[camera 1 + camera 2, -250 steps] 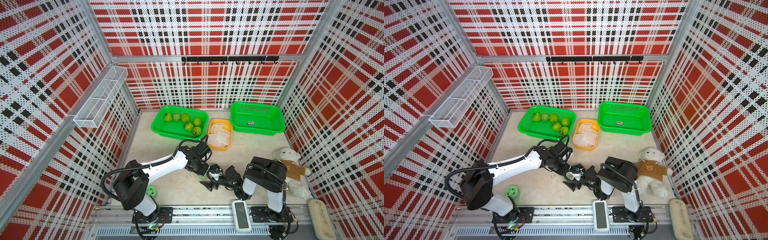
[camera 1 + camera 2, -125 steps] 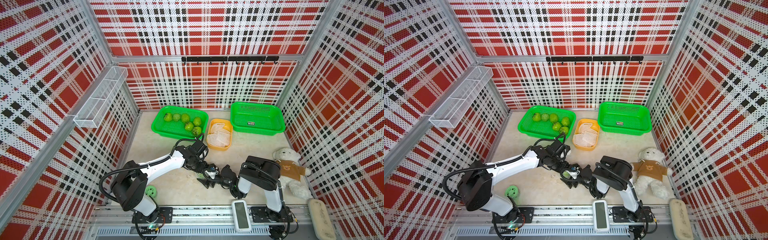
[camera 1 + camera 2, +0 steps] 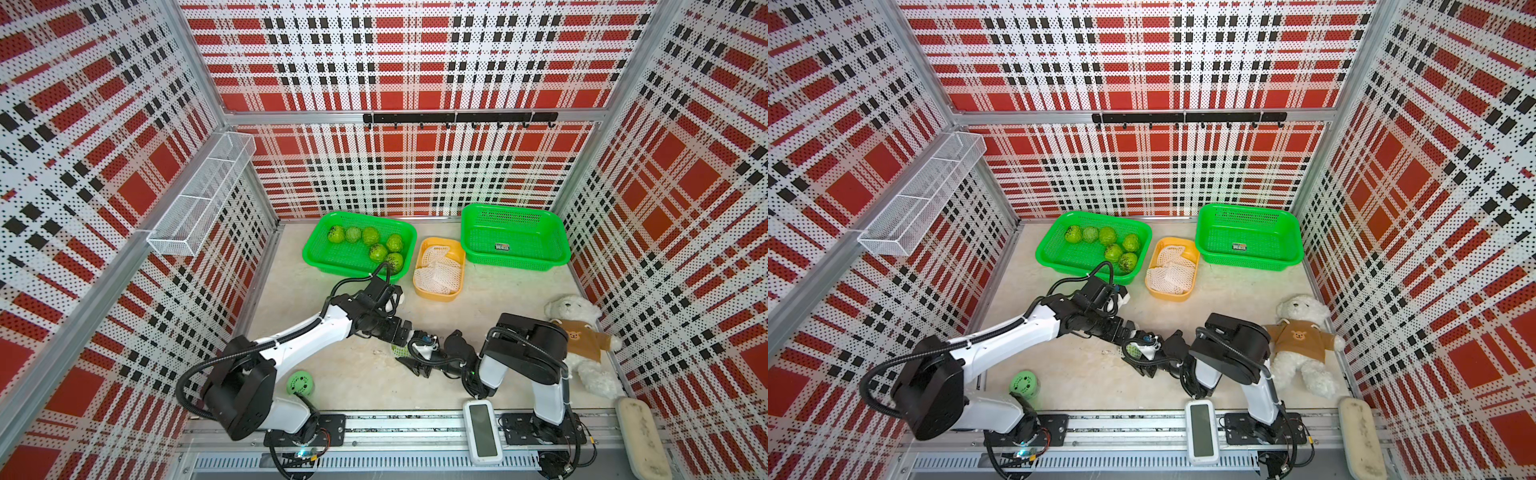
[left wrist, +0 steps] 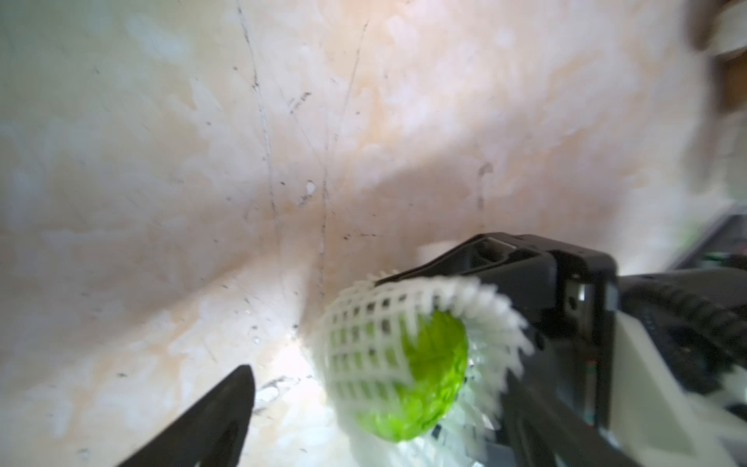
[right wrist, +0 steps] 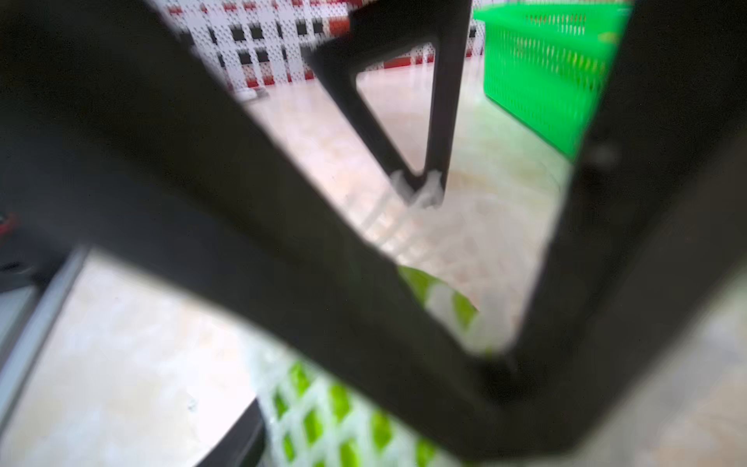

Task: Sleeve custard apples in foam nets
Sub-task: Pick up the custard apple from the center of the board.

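Tabletop (image 3: 353, 374), green basket (image 3: 328, 258) of custard apples (image 3: 371, 235)

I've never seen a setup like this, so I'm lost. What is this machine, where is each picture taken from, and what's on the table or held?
It is a robot with two arms, each ending in a two-fingered gripper. The top views look down from two overhead cameras; the two blurry close-ups come from cameras on the wrists. On the table lie a green basket holding six bumpy green fruits, a yellow tray of white foam nets, a second green basket, a teddy bear and a round green container. The left gripper stands open. The right gripper straddles one fruit partly covered by a net; whether it squeezes it is unclear.
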